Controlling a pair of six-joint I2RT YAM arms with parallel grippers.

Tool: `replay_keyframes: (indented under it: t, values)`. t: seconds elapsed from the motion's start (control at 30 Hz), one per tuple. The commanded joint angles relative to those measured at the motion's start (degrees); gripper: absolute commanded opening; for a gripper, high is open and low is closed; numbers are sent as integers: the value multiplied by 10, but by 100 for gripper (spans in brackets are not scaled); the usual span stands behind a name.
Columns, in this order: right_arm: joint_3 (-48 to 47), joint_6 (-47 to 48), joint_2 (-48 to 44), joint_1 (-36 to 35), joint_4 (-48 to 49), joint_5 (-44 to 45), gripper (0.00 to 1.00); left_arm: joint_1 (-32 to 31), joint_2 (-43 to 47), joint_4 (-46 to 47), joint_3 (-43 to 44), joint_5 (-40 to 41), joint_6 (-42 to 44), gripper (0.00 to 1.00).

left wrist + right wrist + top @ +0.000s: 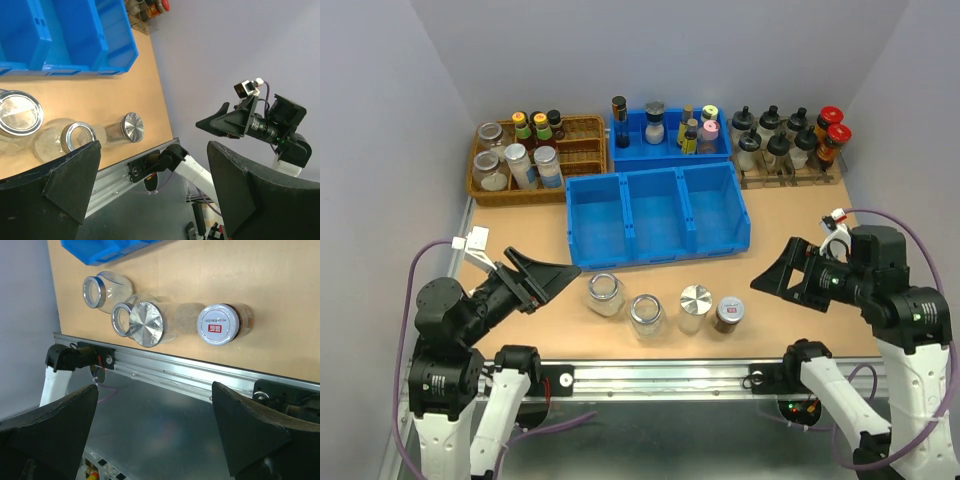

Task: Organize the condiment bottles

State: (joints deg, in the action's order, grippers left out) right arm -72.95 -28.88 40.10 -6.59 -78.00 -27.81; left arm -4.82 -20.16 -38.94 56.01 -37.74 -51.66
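Observation:
Four squat condiment jars stand in a row near the table's front edge: a clear jar (605,294), a second clear jar (646,316), a silver-lidded jar (695,307) and a dark jar with a red-labelled cap (729,314). My left gripper (556,275) is open and empty, hovering just left of the first clear jar. My right gripper (772,279) is open and empty, right of the dark jar. The left wrist view shows both clear jars (20,112) (76,137) and the silver lid (132,126). The right wrist view shows all four (97,290) (121,318) (146,324) (217,324).
A blue three-compartment bin (658,256) stands behind the jars. At the back are a wicker basket (520,196) with jars and bottles, a smaller blue bin (670,156) with bottles, and a wooden rack (790,179) of black-nozzled and red-capped bottles. Walls close in on both sides.

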Motion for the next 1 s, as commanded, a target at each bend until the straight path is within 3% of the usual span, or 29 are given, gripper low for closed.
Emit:
replay_keyframes:
  t: [0.0, 0.13, 0.47, 0.8, 0.97]
  values:
    - [15, 28, 9, -15, -15, 14, 100, -1, -19, 66, -3, -30, 13, 99]
    - [33, 32, 30, -18, -15, 34, 100, -2, -36, 76, -12, -42, 19, 99]
    - [22, 28, 128, -57, -15, 243, 100, -2, -91, 26, 5, -44, 96, 99]
    - [12, 22, 219, -71, 11, 275, 100, -2, -97, -69, 38, 17, 161, 99]
    - [35, 23, 260, -130, 37, 275, 100, -1, -81, -76, 25, 17, 159, 99]
